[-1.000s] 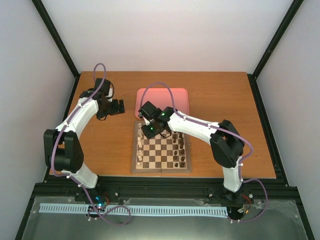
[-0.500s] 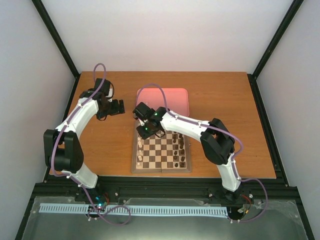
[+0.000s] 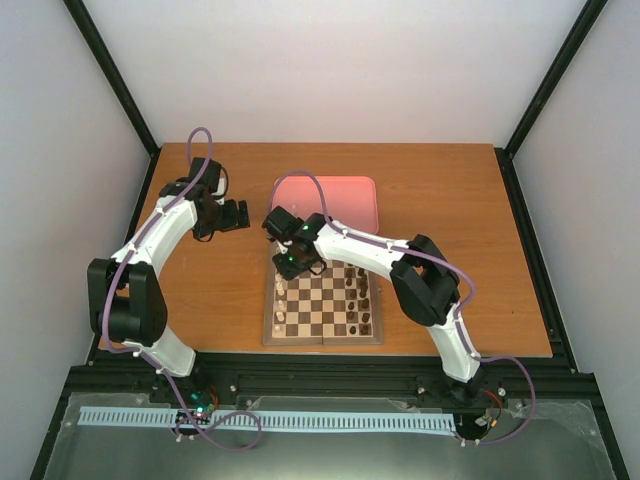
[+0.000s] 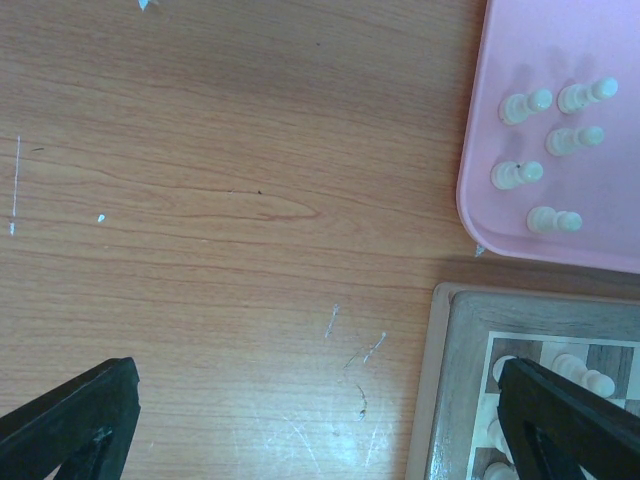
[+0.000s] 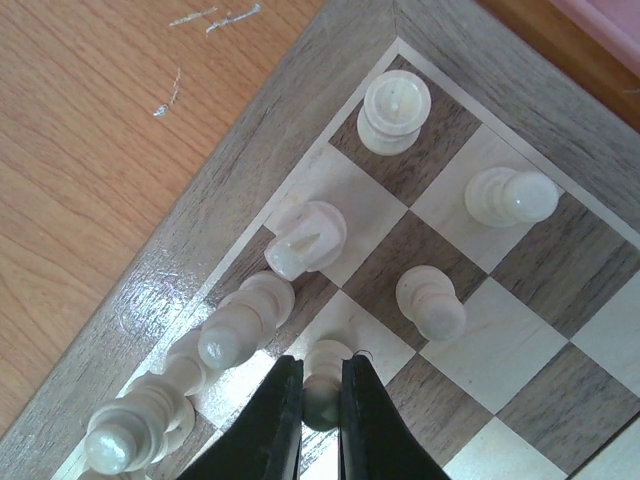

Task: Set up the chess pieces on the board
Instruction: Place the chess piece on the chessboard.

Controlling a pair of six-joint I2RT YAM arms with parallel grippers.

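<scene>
My right gripper [image 5: 321, 395] is shut on a cream pawn [image 5: 324, 378] that stands on a light square of the board [image 5: 250, 170], at its far left corner. Other cream pieces stand around it: a rook [image 5: 394, 110] in the corner square, a knight [image 5: 305, 240], a bishop [image 5: 238, 325] and two pawns [image 5: 430, 303]. From above, the right gripper [image 3: 290, 262] is over the board [image 3: 322, 337]. My left gripper [image 3: 236, 214] hangs open over bare table, left of the pink tray [image 4: 560, 235], which holds several cream pawns [image 4: 524, 105].
Dark brown pieces [image 3: 361, 300] stand along the board's right side. The pink tray [image 3: 352, 195] lies just behind the board. The board's corner [image 4: 450, 400] shows at the lower right of the left wrist view.
My right gripper has moved down and slightly left at the board's far left corner. The left arm has not moved.
</scene>
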